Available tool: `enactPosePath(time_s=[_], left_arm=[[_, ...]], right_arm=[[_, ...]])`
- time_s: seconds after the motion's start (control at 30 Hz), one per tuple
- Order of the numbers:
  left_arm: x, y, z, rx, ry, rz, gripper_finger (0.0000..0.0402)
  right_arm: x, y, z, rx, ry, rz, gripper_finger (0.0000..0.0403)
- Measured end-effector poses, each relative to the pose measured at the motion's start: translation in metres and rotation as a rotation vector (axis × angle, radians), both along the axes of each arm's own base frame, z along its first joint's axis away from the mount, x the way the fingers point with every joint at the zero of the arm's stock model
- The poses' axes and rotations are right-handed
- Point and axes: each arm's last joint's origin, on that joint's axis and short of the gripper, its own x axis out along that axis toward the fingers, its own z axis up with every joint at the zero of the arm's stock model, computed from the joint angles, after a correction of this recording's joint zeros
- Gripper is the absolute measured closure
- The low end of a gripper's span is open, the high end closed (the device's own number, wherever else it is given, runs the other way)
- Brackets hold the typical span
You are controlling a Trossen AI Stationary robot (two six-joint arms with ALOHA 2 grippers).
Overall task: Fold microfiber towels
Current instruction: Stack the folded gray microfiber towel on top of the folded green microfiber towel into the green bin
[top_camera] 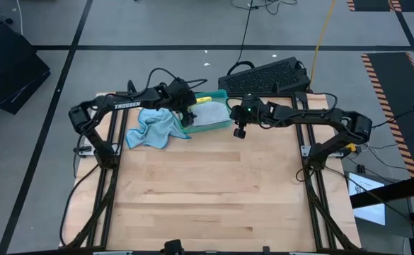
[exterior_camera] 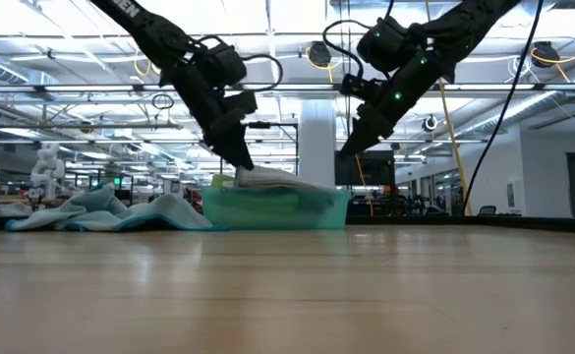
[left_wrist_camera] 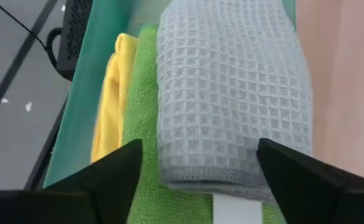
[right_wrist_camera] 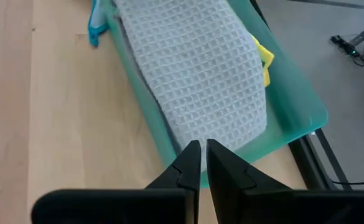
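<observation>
A teal tray [top_camera: 219, 95] stands at the table's far edge. In it a folded grey waffle towel [left_wrist_camera: 231, 93] lies on a green towel [left_wrist_camera: 141, 124], with a yellow towel [left_wrist_camera: 110, 106] beside them. A crumpled light blue towel [top_camera: 153, 129] lies on the table left of the tray. My left gripper [left_wrist_camera: 197, 180] is open over the tray's left end, one finger on each side of the grey towel's end. My right gripper [right_wrist_camera: 203, 162] is shut and empty, raised just off the tray's right end. My left gripper slants down over the end of the grey towel [left_wrist_camera: 206, 177] with its fingers [left_wrist_camera: 116, 174] spread to either side. In the low view its tip [exterior_camera: 243, 162] stands right at the towel's top. I cannot tell whether it touches the cloth.
A black case [top_camera: 267, 76] lies beyond the table's far edge, behind the tray. The wooden tabletop [top_camera: 207, 191] stretches bare from the tray to the near edge. The arms' frames stand along the left and right sides.
</observation>
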Motion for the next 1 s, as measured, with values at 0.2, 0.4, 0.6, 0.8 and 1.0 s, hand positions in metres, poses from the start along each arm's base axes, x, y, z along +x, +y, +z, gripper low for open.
enactPosePath(time_s=[0.2,0.4,0.6,0.8,1.0], left_arm=[[0.009,-0.011,0.0,0.135,0.055,-0.054,0.0239],[0.003,-0.011,0.014,0.195,0.048,0.004,0.0382],[-0.019,-0.01,0.035,0.181,0.048,0.043,0.0392],[-0.029,-0.005,0.034,0.119,0.075,0.089,0.0375],[-0.024,-0.007,0.026,0.042,0.059,0.071,0.0313]], right_arm=[[-0.004,0.002,-0.009,0.001,0.001,0.0,0.0385],[-0.006,0.003,-0.017,-0.005,-0.012,-0.001,0.0385],[-0.008,0.003,-0.02,-0.013,-0.028,-0.001,0.0385],[-0.004,0.001,-0.014,-0.042,-0.095,0.0,0.0385],[0.006,0.002,-0.002,-0.063,-0.263,-0.016,0.0385]])
